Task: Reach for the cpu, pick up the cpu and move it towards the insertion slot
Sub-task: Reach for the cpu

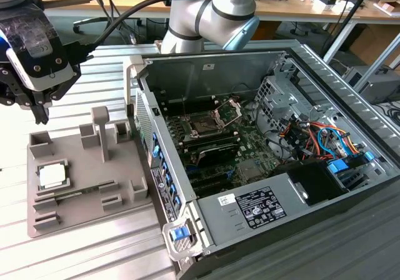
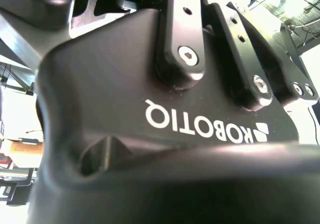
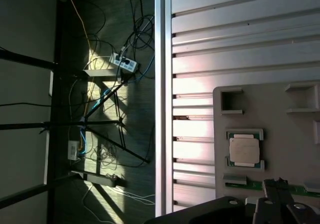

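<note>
The cpu (image 1: 52, 175) is a small whitish-silver square lying flat in a pocket of the grey tray (image 1: 84, 174), at the exterior view's left. My gripper (image 1: 40, 112) hangs above the tray's far left corner, well clear of the cpu and apart from it. The first wrist view looks down on the cpu (image 3: 244, 149) in its tray (image 3: 280, 109), with dark gripper parts at that picture's border. The insertion slot (image 1: 203, 127), a dark square with a shiny frame and a raised lever, sits on the motherboard inside the open computer case.
The open computer case (image 1: 262, 167) stands at the tray's right on a ribbed metal table (image 1: 94, 67). Upright grey posts (image 1: 100, 130) rise from the tray. A thin green memory stick (image 3: 287, 187) lies beside the cpu. The table edge (image 3: 162, 104) drops to a floor with cables.
</note>
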